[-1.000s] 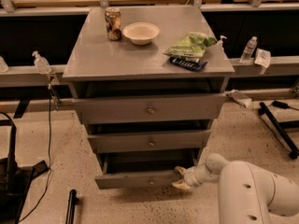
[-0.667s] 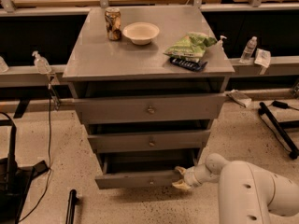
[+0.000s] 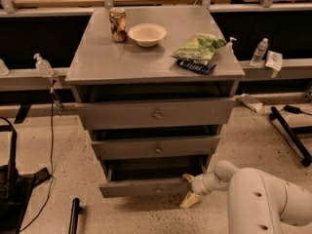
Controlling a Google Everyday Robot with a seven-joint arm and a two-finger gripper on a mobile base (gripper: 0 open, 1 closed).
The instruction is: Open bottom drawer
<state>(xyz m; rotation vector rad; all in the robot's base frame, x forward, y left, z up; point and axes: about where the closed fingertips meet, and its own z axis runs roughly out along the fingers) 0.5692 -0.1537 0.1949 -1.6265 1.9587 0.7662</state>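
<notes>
Three drawers sit in the grey cabinet (image 3: 122, 57), and the bottom drawer (image 3: 141, 187), the lowest one near the floor, is pulled partway out with a dark gap above its front. On top, the can (image 3: 117, 25), green bag (image 3: 199, 47) and dark packet (image 3: 195, 66) carry print too small to read. The white arm (image 3: 263, 204) lies low at the right, and its gripper (image 3: 191, 189) is at the drawer's right end with its fingers (image 3: 189, 200) spread apart, clasping nothing I can make out.
</notes>
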